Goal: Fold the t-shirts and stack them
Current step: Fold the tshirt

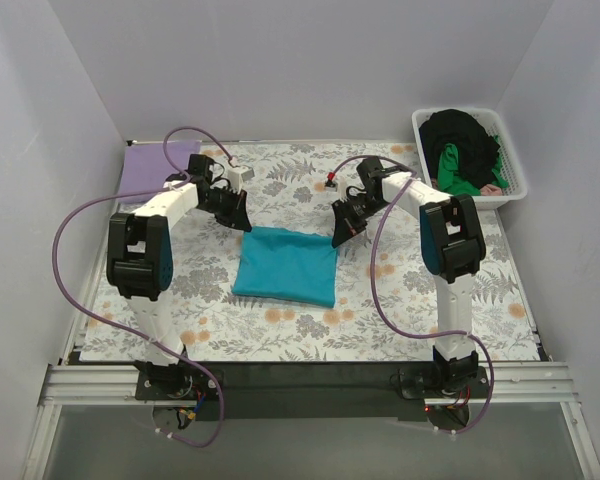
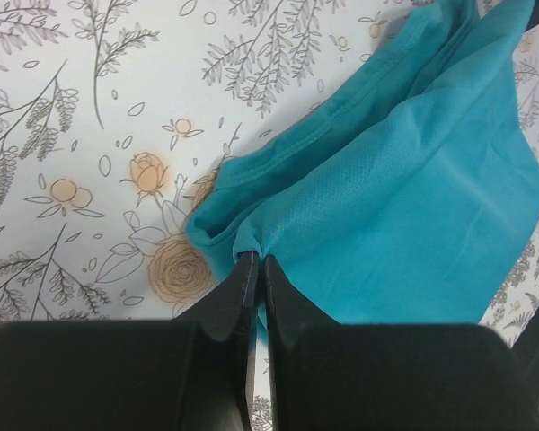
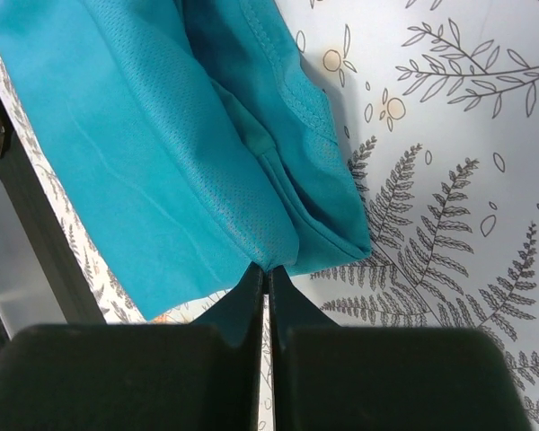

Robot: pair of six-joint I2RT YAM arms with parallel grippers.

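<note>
Nearest, a soft teal cloth t-shirt [image 1: 287, 265] lies folded on the floral-printed surface [image 1: 280, 330]. My left claw [image 2: 254, 260] is pinched tight on its far left corner, and my right claw [image 3: 262, 269] is clamped likewise on its far right corner. Beyond it to the left lies a flat lavender purple cloth shirt [image 1: 155, 165]. Beyond it to the right, a white slatted plastic basket [image 1: 516, 186] holds a black cloth shirt [image 1: 460, 135] and a bright green cloth shirt [image 1: 462, 183].
</note>
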